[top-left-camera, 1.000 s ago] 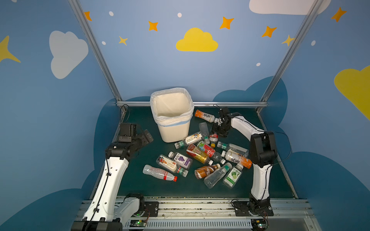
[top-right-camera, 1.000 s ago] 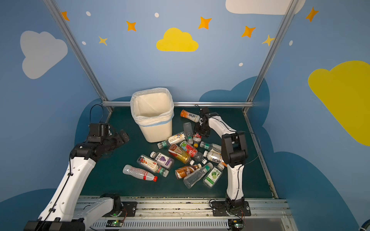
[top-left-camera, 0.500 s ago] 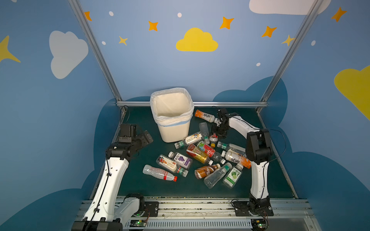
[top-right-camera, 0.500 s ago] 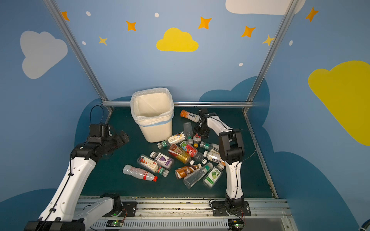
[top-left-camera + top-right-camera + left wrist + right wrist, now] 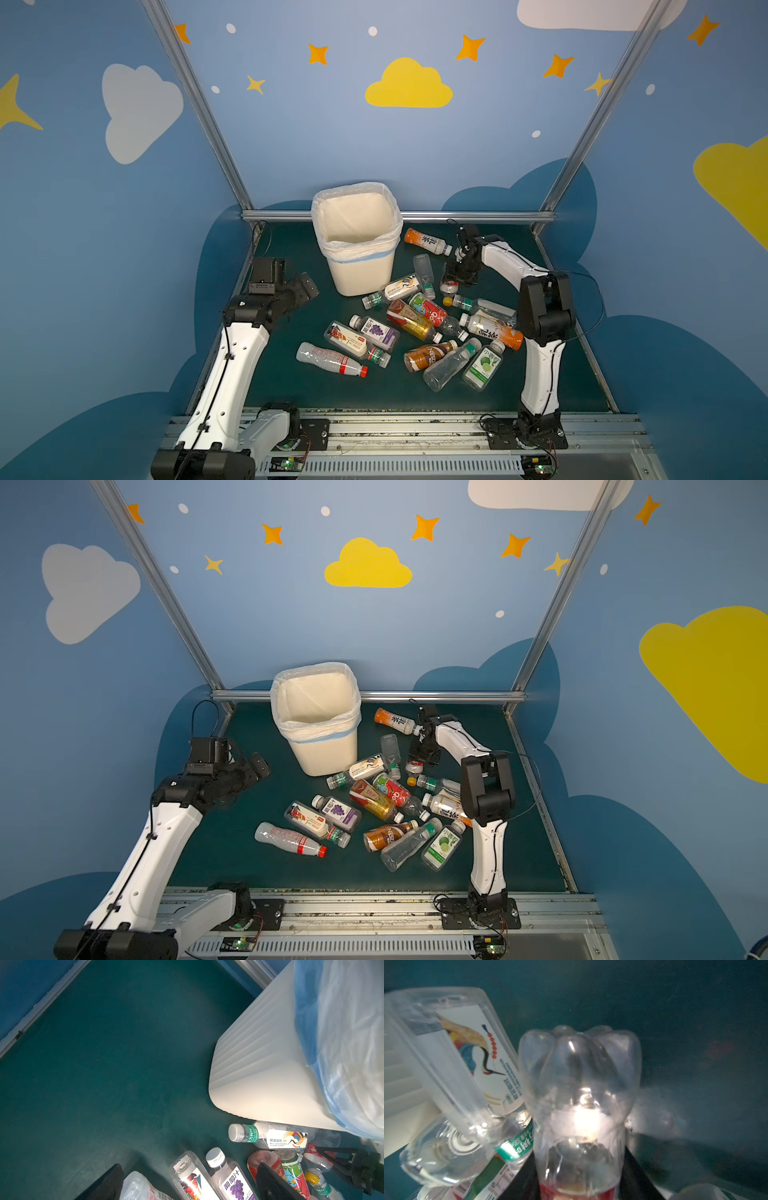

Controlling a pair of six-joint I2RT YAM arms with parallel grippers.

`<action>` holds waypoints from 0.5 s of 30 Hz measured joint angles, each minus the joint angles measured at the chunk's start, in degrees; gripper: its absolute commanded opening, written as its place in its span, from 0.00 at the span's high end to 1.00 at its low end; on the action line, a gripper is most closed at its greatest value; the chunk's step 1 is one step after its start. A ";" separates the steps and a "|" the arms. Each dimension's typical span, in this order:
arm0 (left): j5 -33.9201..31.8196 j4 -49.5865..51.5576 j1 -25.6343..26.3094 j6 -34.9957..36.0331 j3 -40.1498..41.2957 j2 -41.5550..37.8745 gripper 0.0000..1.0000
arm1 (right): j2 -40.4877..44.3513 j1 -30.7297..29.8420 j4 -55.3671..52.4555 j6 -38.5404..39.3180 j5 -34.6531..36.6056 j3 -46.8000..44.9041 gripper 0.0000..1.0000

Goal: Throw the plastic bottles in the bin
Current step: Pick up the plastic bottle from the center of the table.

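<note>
right tool (image 5: 454, 279) at the far edge of the heap, its fingers set against both flanks of a clear red-banded bottle (image 5: 579, 1088), so judged clamped on it at the red-banded end. the bottle's long axis runs straight out from the tool, lobed base foremost; in both top views it is almost hidden under the tool. a crane-label bottle (image 5: 467, 1053) leans just beside it on the bin side.

governing relation: the bin (image 5: 361, 270) stands upright at the back of the table (image 5: 291, 382), to the robot's left of the right tool, with its mouth higher than the clamped bottle. the carry therefore calls for a lift first, then a sweep leftward over the rim. the right arm is the nearer by far to this bottle. the left tool (image 5: 305, 289) hangs with its fingers wide apart and empty, on the other side of the bin and well apart from the bottle.

count: two arms, one bin, and about fifteen plastic bottles (image 5: 415, 328), all lying on the table in one loose heap in front of the bin and to its right. overlaps bar an exact figure. one orange-label bottle (image 5: 426, 241) lies alone behind the heap. no bottle shows inside the bin, only its liner (image 5: 357, 216)
</note>
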State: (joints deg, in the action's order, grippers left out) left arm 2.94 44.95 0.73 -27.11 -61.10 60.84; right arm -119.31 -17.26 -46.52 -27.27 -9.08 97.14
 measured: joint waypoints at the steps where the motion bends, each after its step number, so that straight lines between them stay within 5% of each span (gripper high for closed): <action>1: 0.09 -0.02 -0.04 0.09 0.00 0.09 0.00 | 0.96 0.07 0.02 0.00 0.07 0.02 0.57; 8: 0.90 -0.09 -0.26 0.50 0.00 0.81 0.00 | 6.10 -0.46 -2.64 -0.13 -0.02 9.07 0.56; 15: 1.81 -0.07 -0.26 0.63 -0.02 1.09 0.00 | 4.63 -7.06 -4.87 -0.35 -1.38 40.74 0.50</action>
State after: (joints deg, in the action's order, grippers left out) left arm 4.75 44.88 0.47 -26.48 -61.12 61.93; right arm -114.67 -24.32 -51.40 -27.62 -10.46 137.88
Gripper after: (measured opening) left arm 0.999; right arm 0.489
